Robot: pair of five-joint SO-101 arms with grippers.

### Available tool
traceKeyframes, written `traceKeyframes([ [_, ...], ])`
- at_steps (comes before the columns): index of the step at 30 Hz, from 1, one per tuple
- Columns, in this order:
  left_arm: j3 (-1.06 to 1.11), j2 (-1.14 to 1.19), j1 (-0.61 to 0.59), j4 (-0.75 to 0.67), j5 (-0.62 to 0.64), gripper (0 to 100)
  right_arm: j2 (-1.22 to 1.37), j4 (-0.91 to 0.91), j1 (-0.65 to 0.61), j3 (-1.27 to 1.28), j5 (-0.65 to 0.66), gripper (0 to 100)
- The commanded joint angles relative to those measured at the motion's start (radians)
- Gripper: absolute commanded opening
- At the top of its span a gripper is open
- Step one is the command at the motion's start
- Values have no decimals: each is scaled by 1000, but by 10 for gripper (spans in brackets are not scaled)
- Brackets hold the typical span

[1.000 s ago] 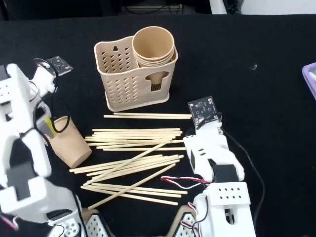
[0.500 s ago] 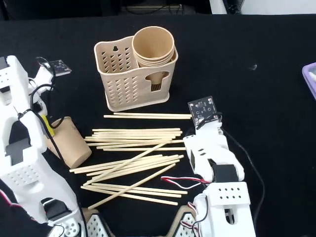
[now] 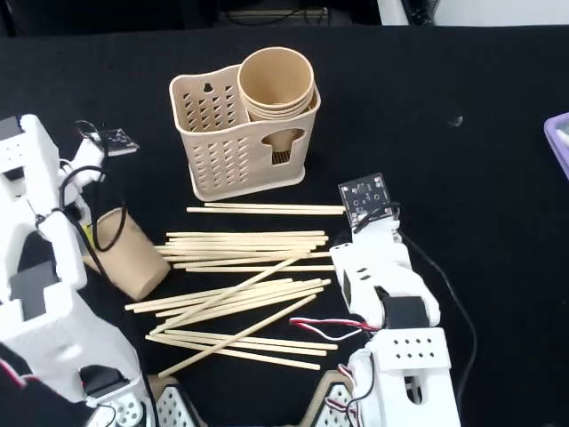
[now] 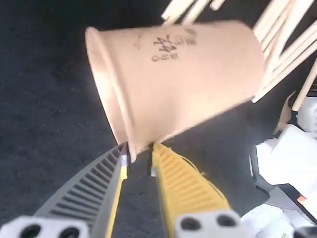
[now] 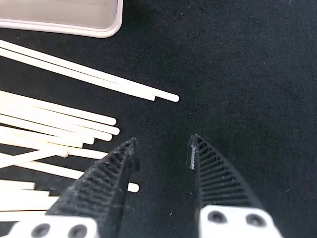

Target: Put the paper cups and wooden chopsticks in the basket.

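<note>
Left claw (image 4: 138, 154) is nearly closed, its two fingers pinching the rolled rim of a paper cup (image 4: 183, 79). Right claw (image 5: 161, 148) stands open and holds nothing, low over the black desk (image 3: 462, 196) just beside the chopstick ends.

On the desk, the basket (image 3: 222, 151) stands upright, with stacked cups (image 3: 276, 80) already in its wider compartment. The loose paper cup (image 3: 132, 260) lies tilted on its side near the left arm, well apart from the basket, its mouth toward the claw.

That cup looks very light and thin-walled, so it should crush or fold under a hard squeeze. The rim is probably its stiffest part, and a hold there, one finger inside and one outside, seems soundest.

The chopsticks (image 3: 249, 267) lie scattered between the arms. They look light, stiff and smooth, apt to roll or slip. A hold across the middle of a few at once would likely balance them.
</note>
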Motion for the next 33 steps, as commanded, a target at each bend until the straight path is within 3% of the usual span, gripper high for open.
traceKeyframes([
  [1,59,-173,25,5,18,64,-22,-26,5,-2,2,177],
  [10,125,-514,-45,5,25,64,-19,-26,5,-2,2,177],
  [15,128,-580,-71,-12,23,72,-22,-26,5,-2,2,177],
  [20,128,-477,-150,-325,353,166,-22,-26,5,-2,2,177],
  [22,130,-414,-180,-397,430,194,-22,-26,5,-2,2,177],
  [28,150,-203,-133,-364,459,170,-22,-26,5,-2,2,177],
  [33,140,-180,12,-187,543,169,-22,-26,5,-2,2,177],
])
